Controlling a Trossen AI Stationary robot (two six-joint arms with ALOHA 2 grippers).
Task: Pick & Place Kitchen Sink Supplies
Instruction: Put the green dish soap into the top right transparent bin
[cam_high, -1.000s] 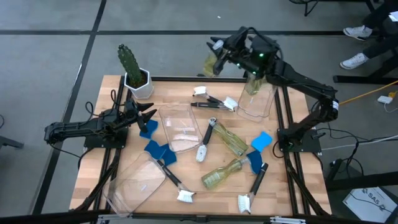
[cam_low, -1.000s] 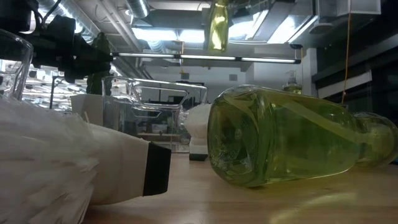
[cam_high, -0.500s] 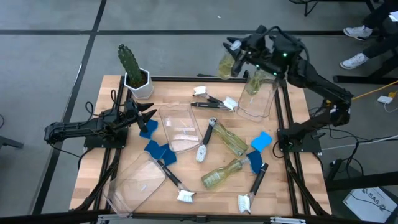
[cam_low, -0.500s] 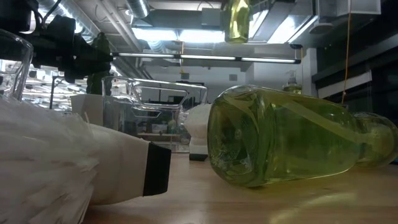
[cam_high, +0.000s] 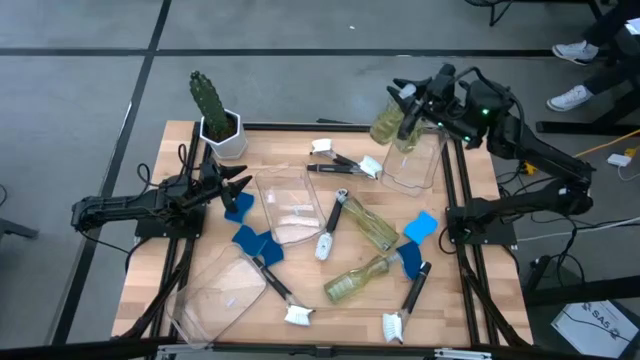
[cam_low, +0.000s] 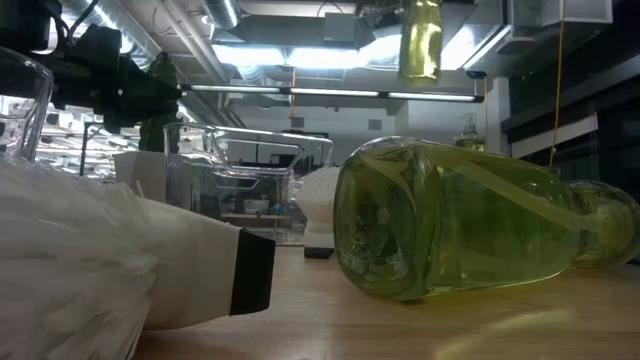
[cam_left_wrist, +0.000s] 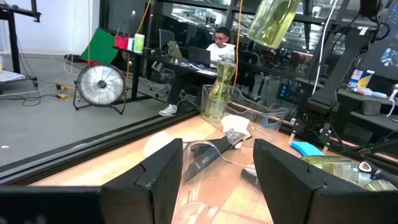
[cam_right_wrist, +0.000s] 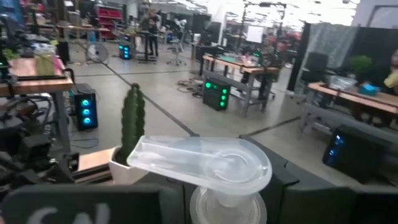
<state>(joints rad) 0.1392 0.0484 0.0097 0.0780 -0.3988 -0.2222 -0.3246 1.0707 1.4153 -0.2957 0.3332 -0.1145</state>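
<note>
- High view: right gripper (cam_high: 408, 108) clamps a soap bottle (cam_high: 388, 124) by its pump end and carries it in the air over the table's far right corner. Over the last second it has swung rightward, from beyond the far edge to just above the far-right bin (cam_high: 412, 160), where another bottle already stands. My read: the carry is nearly over and a lowering into that bin comes next.
- High view, rest of supplies: two more bottles (cam_high: 361, 277) lie flat mid-table, among blue sponges (cam_high: 421, 226) and brushes (cam_high: 329, 226). Plenty left to sort.
- High view: left gripper (cam_high: 229, 185) waits at the left edge, fingers half open and empty, a sponge just beside it; no change there.
- Low view: the carried bottle (cam_low: 420, 42) hangs high against the ceiling lights and has drifted right across the picture. A lying bottle (cam_low: 470, 225) and a brush head (cam_low: 80, 260) fill the foreground, unmoved.
- Left wrist view: left fingers (cam_left_wrist: 160, 169) stand apart with nothing between them; beyond, the raised bottle (cam_left_wrist: 272, 22) sits tilted above the bin (cam_left_wrist: 249, 115) holding the upright one.
- Right wrist view: the clear pump head (cam_right_wrist: 202, 163) sits right at the camera, gripped; the cactus (cam_right_wrist: 132, 124) shows behind it.
</note>
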